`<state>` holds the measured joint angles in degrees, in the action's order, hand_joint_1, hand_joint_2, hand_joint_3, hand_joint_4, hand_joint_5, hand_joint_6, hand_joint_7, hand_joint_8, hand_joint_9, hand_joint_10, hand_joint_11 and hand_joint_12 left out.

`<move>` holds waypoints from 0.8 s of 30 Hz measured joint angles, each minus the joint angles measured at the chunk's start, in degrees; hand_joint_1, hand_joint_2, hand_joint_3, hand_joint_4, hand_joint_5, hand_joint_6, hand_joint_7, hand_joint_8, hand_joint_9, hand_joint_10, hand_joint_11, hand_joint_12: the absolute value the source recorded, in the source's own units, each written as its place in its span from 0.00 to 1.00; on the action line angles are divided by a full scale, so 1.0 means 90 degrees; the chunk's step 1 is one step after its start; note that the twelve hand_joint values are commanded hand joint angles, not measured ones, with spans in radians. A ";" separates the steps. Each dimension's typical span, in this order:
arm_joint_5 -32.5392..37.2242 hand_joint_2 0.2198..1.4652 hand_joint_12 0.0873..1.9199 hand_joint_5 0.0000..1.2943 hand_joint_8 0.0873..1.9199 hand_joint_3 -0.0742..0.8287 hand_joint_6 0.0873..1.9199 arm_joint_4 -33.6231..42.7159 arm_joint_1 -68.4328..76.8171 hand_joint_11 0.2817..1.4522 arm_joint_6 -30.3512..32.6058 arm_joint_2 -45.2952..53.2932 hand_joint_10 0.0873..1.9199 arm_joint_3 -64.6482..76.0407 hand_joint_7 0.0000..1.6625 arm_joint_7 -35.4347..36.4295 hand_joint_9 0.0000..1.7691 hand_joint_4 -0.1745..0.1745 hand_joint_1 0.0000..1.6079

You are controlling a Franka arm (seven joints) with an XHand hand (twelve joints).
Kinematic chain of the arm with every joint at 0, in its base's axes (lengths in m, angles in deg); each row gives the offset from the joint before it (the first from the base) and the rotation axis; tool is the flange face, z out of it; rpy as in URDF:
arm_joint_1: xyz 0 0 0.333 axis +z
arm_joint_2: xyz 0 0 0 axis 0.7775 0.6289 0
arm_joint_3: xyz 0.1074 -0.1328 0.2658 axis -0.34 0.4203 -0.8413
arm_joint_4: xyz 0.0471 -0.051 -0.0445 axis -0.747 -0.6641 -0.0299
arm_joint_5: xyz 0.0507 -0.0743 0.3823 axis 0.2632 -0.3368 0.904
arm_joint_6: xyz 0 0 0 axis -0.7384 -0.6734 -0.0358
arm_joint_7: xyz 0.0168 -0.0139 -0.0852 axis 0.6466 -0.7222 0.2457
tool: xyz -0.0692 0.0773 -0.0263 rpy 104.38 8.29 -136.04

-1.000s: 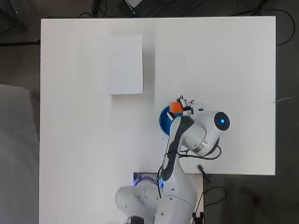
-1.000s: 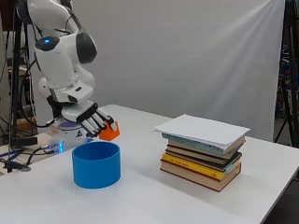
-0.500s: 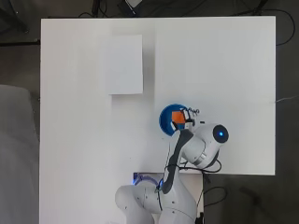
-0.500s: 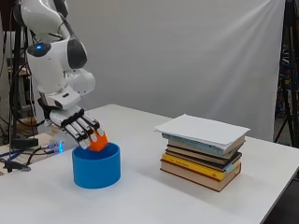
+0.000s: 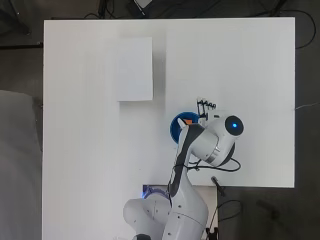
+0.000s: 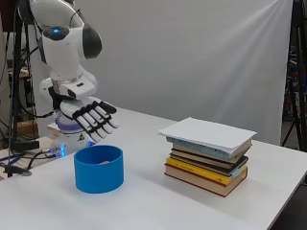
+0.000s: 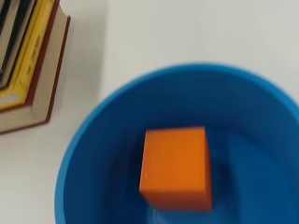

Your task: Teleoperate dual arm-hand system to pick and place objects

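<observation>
An orange cube (image 7: 175, 168) lies inside the round blue cup (image 7: 88, 149); a sliver of the cube (image 5: 188, 121) shows from overhead in the cup (image 5: 175, 127), and a faint trace of it (image 6: 104, 162) in the side view. The blue cup (image 6: 99, 168) stands on the white table near the arm. My hand (image 6: 94, 117) hovers just above the cup's rim with its fingers straight and spread, holding nothing. Overhead, the fingers (image 5: 205, 105) stick out beyond the arm, which covers much of the cup.
A stack of books (image 6: 207, 155) topped by white paper (image 5: 135, 69) stands further along the table; its spines show in the wrist view (image 7: 28, 60). Cables and a small lit device (image 6: 60, 150) lie by the arm's base.
The hand let go of the orange cube, which now lies in the blue cup. The fingers have straightened and the hand has risen a little above the cup.
</observation>
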<state>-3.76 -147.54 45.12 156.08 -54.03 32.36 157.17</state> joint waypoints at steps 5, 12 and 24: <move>-0.0021 0.57 0.00 0.21 0.00 0.07 0.00 0.0254 -0.0044 0.14 -0.0181 -0.0677 0.00 -0.0371 0.21 -0.0136 0.24 0.63 0.03; 0.0268 0.54 0.00 0.17 0.00 0.07 0.00 0.1757 0.0043 0.13 -0.1749 -0.0930 0.00 -0.0651 0.18 -0.0213 0.23 0.60 0.06; 0.0265 0.54 0.00 0.18 0.00 0.08 0.00 0.2380 0.0130 0.11 -0.2650 -0.1439 0.00 -0.1877 0.18 -0.0655 0.24 0.62 0.08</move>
<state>-1.37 -126.13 46.28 132.23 -66.99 15.46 151.27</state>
